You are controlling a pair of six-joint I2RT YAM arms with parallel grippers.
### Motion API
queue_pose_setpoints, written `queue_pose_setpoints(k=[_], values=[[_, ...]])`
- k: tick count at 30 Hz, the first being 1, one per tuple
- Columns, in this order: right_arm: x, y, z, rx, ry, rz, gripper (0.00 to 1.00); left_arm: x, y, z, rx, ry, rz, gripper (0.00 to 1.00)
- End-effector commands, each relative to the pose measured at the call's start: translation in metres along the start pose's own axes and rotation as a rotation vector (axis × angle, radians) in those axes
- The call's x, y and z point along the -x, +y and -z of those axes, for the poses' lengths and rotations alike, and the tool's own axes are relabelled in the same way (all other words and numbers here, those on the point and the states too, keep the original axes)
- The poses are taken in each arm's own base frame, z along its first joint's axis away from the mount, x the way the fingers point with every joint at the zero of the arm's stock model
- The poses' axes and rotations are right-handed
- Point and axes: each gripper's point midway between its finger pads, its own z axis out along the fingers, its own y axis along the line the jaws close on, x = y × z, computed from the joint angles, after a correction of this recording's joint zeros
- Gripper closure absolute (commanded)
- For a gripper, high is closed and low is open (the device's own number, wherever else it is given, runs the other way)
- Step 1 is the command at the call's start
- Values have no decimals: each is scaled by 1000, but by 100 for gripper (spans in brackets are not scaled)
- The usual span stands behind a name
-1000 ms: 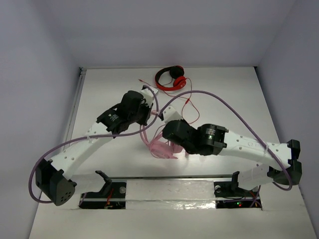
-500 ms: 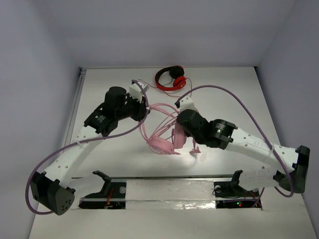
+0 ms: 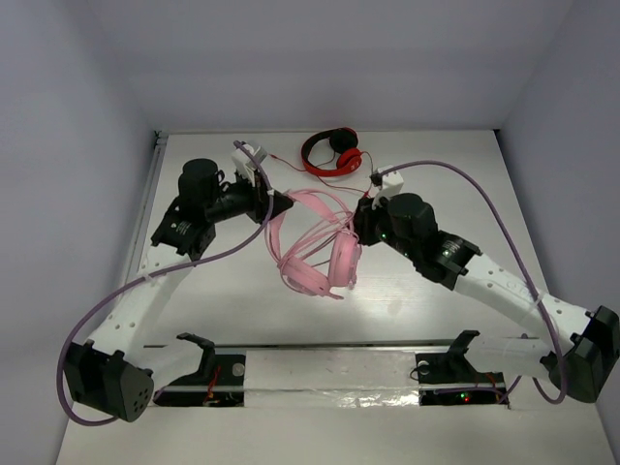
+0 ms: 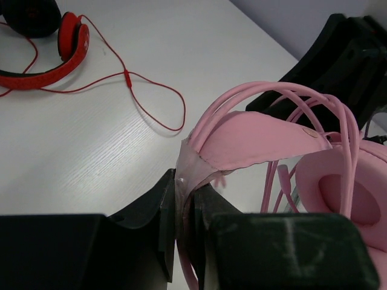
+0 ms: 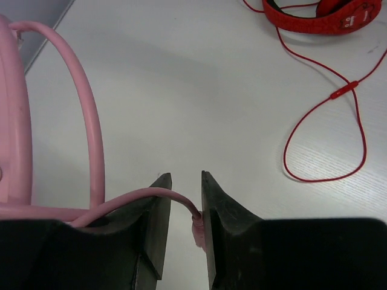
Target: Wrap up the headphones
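Note:
The pale pink headphones (image 3: 341, 262) hang between my grippers above the table's middle, ear cups low, with the thin pink cable (image 3: 312, 229) looped over the headband. My left gripper (image 3: 283, 204) is shut on the pink headband (image 4: 260, 136); its jaws (image 4: 184, 181) pinch it, with an ear cup (image 4: 347, 190) to the right. My right gripper (image 3: 361, 213) is just right of the headphones. In its wrist view the jaws (image 5: 186, 178) stand a narrow gap apart. The cable's end (image 5: 196, 229) lies between them against the right finger, the cable (image 5: 91, 145) arching off left.
Smaller red-and-black headphones (image 3: 332, 153) lie at the back middle, and their red cable (image 3: 370, 208) trails forward past my right gripper; they also show in the left wrist view (image 4: 57, 57) and right wrist view (image 5: 320, 18). Walls enclose the white table (image 3: 465, 174) on three sides.
My left gripper has risen with the headband. My right arm has swung back and right, uncovering the headphones, which now hang spread between the two grippers.

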Motion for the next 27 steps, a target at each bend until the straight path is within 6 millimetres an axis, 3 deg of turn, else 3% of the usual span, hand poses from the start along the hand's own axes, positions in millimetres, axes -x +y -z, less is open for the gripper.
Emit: queue_pose_setpoints(k=[1, 4, 5, 6, 11, 20, 23, 27], values=[[28, 19, -3, 138, -139, -89, 67, 43, -55, 19, -222, -130, 8, 100], [23, 13, -9, 141, -160, -130, 63, 62, -51, 21, -166, -190, 42, 100], [13, 11, -11, 141, -147, -144, 60, 70, -50, 25, -154, -220, 46, 100], [19, 10, -11, 146, -166, -154, 60, 73, -52, 27, -156, -225, 59, 100], [10, 12, -16, 192, -188, -167, 51, 98, -59, 37, -143, -290, 126, 100], [16, -2, -22, 126, -260, -130, 46, 108, -57, 37, -106, -269, 224, 100], [14, -10, -23, 89, -259, -119, 46, 108, -62, 38, -134, -269, 231, 100], [8, 2, -26, 159, -250, -134, 60, 113, -64, 42, -134, -292, 249, 100]])
